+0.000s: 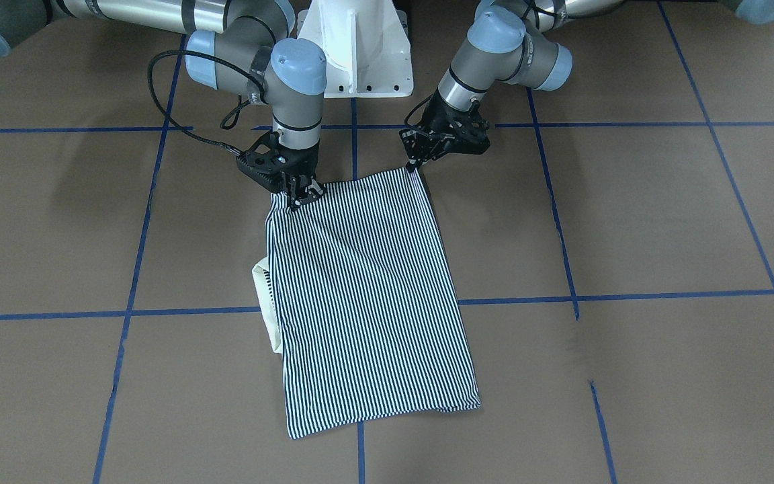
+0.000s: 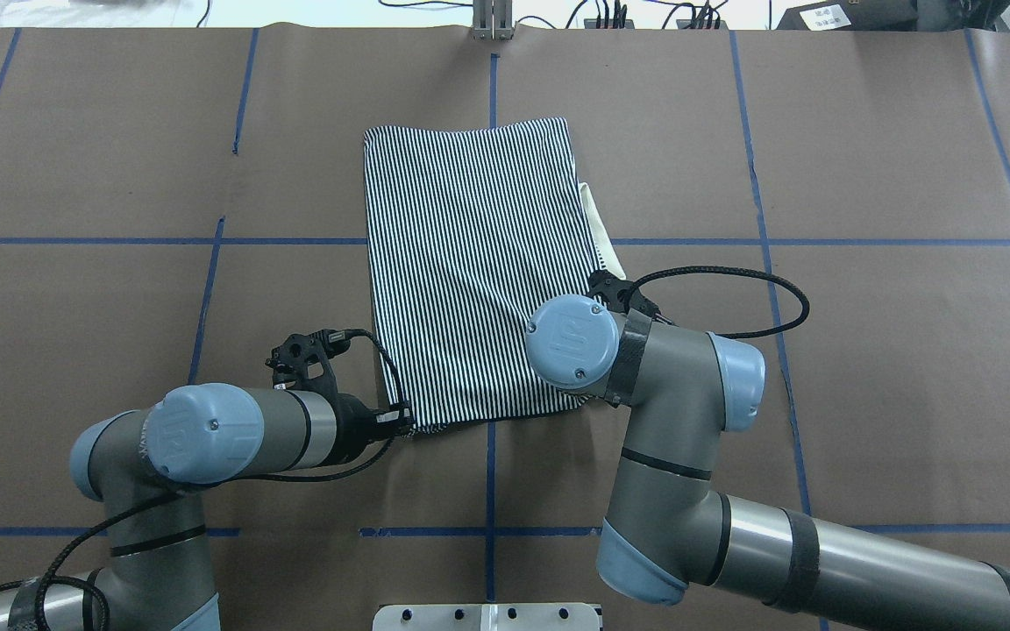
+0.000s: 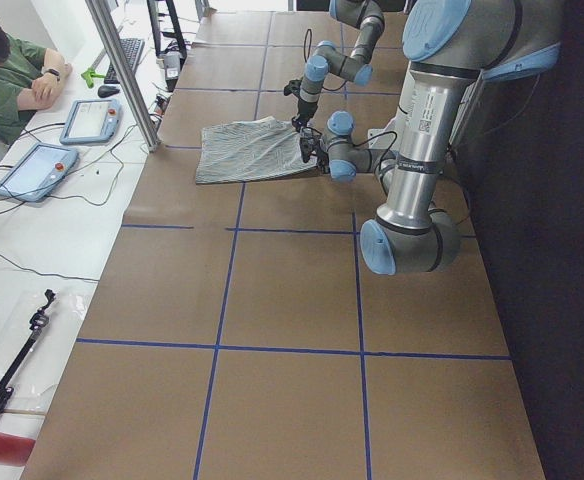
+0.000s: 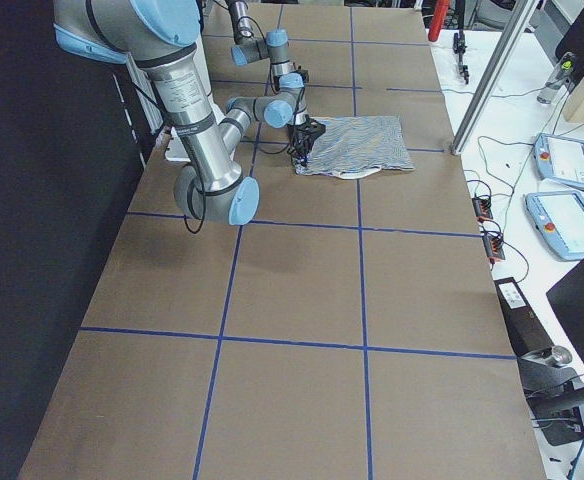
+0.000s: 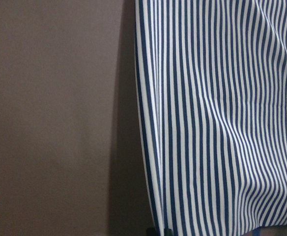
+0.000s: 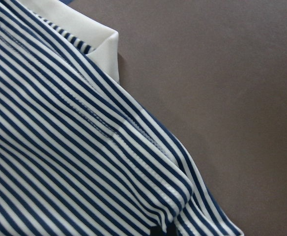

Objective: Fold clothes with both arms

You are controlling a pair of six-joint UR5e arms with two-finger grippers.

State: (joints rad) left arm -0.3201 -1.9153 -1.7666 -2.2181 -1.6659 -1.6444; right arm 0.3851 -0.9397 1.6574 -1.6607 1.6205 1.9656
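Note:
The striped polo shirt [image 1: 367, 296] lies folded into a long rectangle on the brown table, its cream collar [image 1: 265, 282] poking out from one long side. Both grippers are at the shirt's two corners nearest the robot. My left gripper [image 1: 415, 165] is shut on one corner of the shirt [image 2: 470, 263], seen in the overhead view with the gripper [image 2: 404, 423] at the cloth's edge. My right gripper [image 1: 298, 195] is shut on the other corner, where the stripes bunch up [image 6: 173, 196]. In the overhead view the right gripper is hidden under its own wrist. The held edge sits slightly raised.
The white pedestal base [image 1: 357, 47] stands just behind the shirt. Blue tape lines [image 1: 353, 309] grid the brown table. A person [image 3: 7, 75] sits at a side bench with control tablets [image 3: 32, 170]. A metal post [image 3: 122, 70] rises at the table's far edge.

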